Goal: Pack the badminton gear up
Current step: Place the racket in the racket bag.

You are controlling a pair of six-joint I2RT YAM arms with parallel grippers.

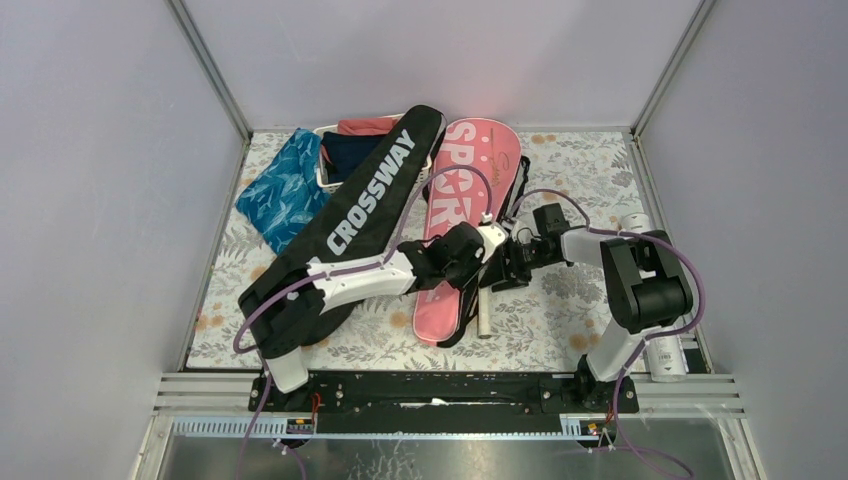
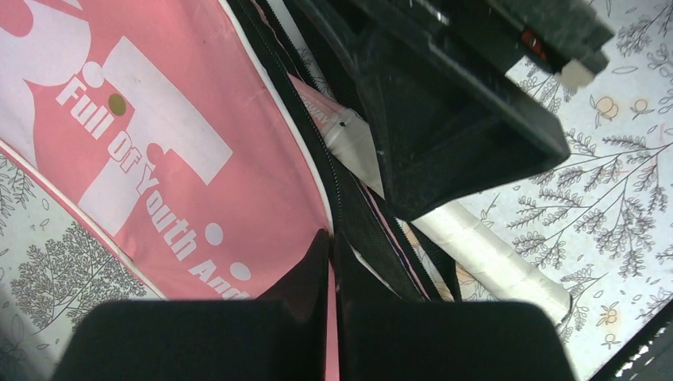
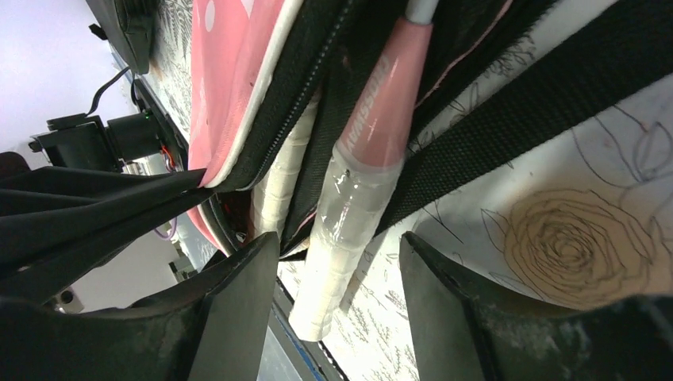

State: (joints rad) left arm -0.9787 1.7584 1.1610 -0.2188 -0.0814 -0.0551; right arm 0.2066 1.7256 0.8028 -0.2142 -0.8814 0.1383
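Pink bag (image 1: 462, 215) lies lengthwise at mid-counter (image 1: 585, 160), its wide "SPORT" end toward the far edge and its narrow end toward the near edge. Its right-side zip (image 2: 321, 151) is open. Black bag (image 1: 350, 215) lies diagonally just left of it, from the far edge down to the near-left corner, with its far end resting over the basket (image 1: 325, 175). The basket sits at the far edge with navy and red clothes in it. A blue patterned cloth (image 1: 280, 190) lies beside it toward the far-left corner. Tube (image 1: 663, 355) lies along the right edge by the near-right corner, partly behind the right arm. Left gripper (image 2: 332, 238) is clenched. Its tips meet on the pink bag's zip edge, and in the right wrist view the bag rim is drawn to a point between them. Right gripper (image 3: 337, 238) is released, with jaws wide and one on each side of a white-wrapped racket handle (image 3: 341, 262) that has a pink cone above it. No contact with the handle is visible. This handle sticks out of the bag's open side toward the near edge. A second white handle (image 3: 274, 194) lies deeper inside the opening, just beside the first. A black strap (image 3: 555, 95) runs across the counter on the right of the handles.
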